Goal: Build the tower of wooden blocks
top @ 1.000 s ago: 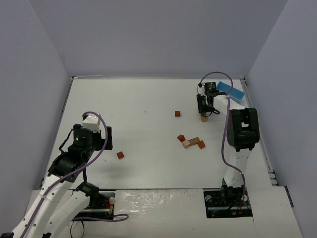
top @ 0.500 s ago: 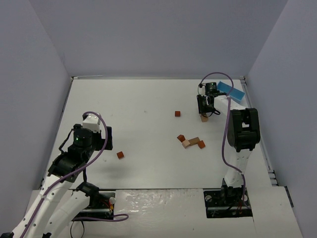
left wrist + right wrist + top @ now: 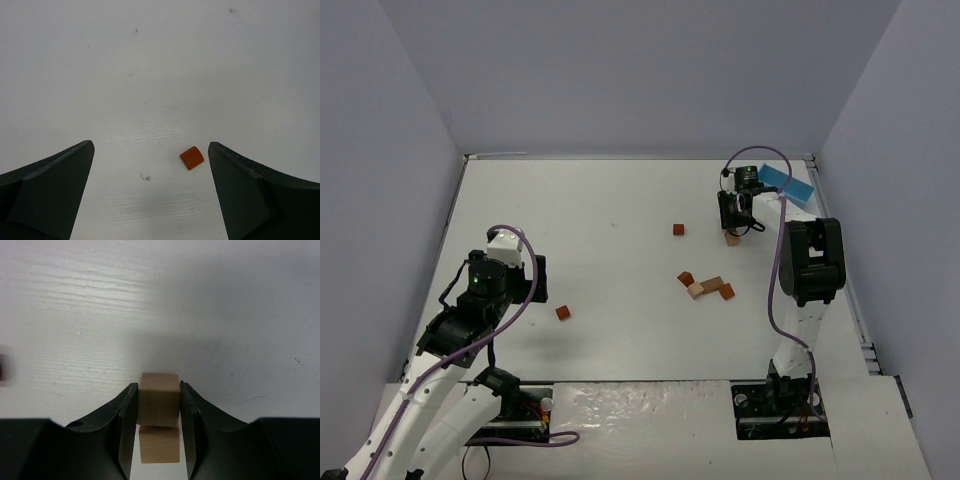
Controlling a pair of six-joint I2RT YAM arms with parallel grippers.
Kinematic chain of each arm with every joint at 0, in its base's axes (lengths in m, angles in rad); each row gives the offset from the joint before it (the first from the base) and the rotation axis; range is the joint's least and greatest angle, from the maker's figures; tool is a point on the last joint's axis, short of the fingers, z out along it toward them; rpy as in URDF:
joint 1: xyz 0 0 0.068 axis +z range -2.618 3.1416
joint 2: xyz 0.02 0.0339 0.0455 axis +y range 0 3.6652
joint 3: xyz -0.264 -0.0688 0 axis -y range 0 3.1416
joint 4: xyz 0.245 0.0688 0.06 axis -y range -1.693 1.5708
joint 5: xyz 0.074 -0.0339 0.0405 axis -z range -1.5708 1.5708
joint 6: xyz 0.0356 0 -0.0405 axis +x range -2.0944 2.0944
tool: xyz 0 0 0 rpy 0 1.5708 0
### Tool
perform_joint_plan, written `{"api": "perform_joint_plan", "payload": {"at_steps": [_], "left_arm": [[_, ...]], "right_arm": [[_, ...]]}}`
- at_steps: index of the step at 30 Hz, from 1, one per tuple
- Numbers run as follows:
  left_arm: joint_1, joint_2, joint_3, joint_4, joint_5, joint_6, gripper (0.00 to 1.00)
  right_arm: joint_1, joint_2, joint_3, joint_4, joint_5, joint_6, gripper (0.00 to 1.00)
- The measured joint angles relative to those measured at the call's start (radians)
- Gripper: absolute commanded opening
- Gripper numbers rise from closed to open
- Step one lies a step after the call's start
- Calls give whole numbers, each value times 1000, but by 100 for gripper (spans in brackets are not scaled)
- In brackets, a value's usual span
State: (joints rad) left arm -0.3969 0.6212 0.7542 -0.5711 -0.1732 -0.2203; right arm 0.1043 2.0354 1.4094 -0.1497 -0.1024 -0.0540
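My right gripper [image 3: 158, 385] is shut on a tan wooden cube [image 3: 159, 399] and holds it directly over a second tan cube [image 3: 159, 444] on the table. I cannot tell whether the two touch. In the top view this gripper [image 3: 736, 222] is at the far right, with the tan stack [image 3: 732, 239] under it. My left gripper [image 3: 151, 145] is open and empty above the table. A reddish round-topped block [image 3: 192, 158] lies between its fingers, close to the right one. That block [image 3: 563, 312] lies right of the left gripper [image 3: 536, 281] in the top view.
An orange-brown cube [image 3: 678, 229] lies alone mid-table. A cluster of orange-brown and tan blocks [image 3: 707, 286] lies nearer the front. A light blue box [image 3: 787, 184] sits at the far right corner, just behind the right gripper. Walls enclose the table.
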Motion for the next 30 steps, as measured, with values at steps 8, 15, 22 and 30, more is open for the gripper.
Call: {"api": "perform_joint_plan", "payload": {"at_steps": [8, 15, 22, 30], "left_arm": [[0, 0, 0, 0, 0, 0, 97], [0, 0, 0, 0, 0, 0, 97], [0, 0, 0, 0, 0, 0, 97], [0, 0, 0, 0, 0, 0, 97]], "right_arm": [[0, -5, -5, -9, 0, -5, 15], [-1, -9, -5, -27, 1, -13, 15], [-1, -10, -5, -30, 1, -17, 34], [-1, -10, -10, -72, 3, -19, 57]]}}
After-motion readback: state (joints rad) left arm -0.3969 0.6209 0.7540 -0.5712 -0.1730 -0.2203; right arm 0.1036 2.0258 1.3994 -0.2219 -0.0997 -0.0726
